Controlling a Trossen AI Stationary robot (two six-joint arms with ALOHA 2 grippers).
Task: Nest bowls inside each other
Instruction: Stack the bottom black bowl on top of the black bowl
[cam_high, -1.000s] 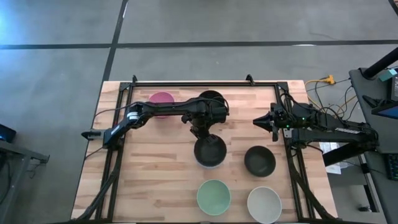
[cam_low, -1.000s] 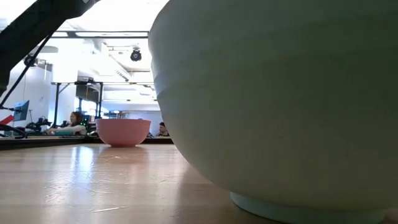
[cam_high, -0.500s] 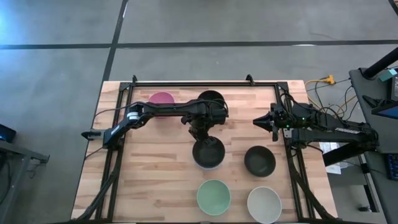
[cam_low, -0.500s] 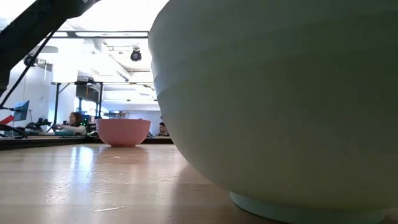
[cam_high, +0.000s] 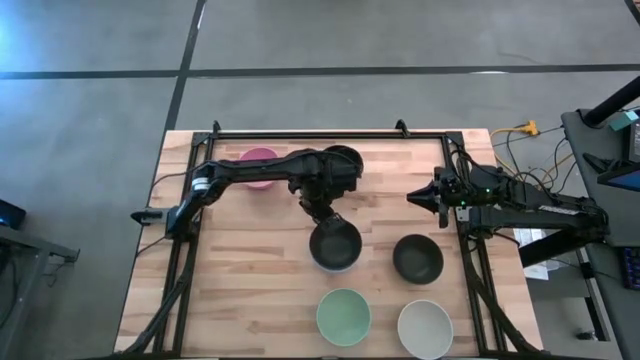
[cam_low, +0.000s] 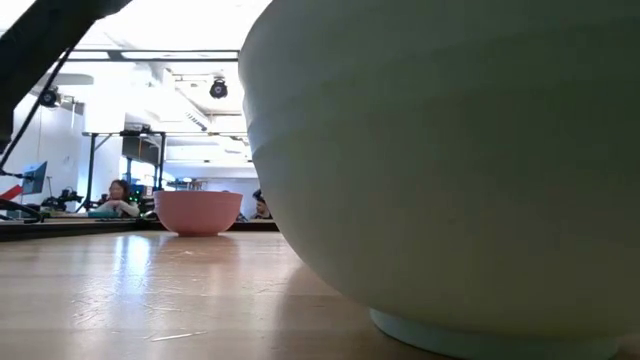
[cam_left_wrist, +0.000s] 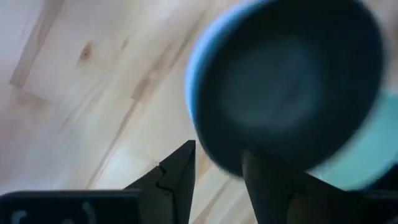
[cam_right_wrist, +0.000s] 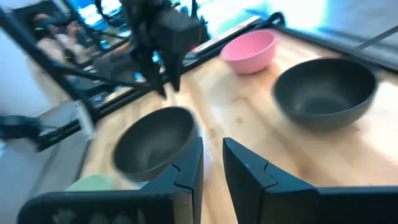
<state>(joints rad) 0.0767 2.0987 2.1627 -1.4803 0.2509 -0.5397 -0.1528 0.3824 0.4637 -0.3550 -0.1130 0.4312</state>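
from above, the wooden table (cam_high: 240, 290) carries six bowls or stacks: a pink bowl (cam_high: 259, 160) at the far left, a black bowl (cam_high: 343, 158) at the far middle, a black bowl nested in a blue one (cam_high: 335, 245) at the centre, another black bowl (cam_high: 418, 258) to its right, and a mint green bowl (cam_high: 343, 316) and a white bowl (cam_high: 425, 328) along the near edge. the left gripper (cam_high: 322, 208) hangs just beyond the centre stack's far rim; the right gripper (cam_high: 412, 196) waits near the table's right edge.

at table height, the mint green bowl (cam_low: 450, 170) fills most of the picture, with the pink bowl (cam_low: 198, 212) far behind it and people seated in the room beyond.

the left wrist camera looks down on the black-in-blue stack (cam_left_wrist: 286, 93); the left gripper (cam_left_wrist: 217, 177) is parted and holds nothing.

the right wrist camera shows the right gripper (cam_right_wrist: 211, 165) parted and empty, with two black bowls (cam_right_wrist: 155, 142) and the pink one (cam_right_wrist: 250, 51) ahead.

these bowls look smooth, rigid and light, likely slippery. pinching the thin rim, one finger inside and one outside, seems the surest hold.
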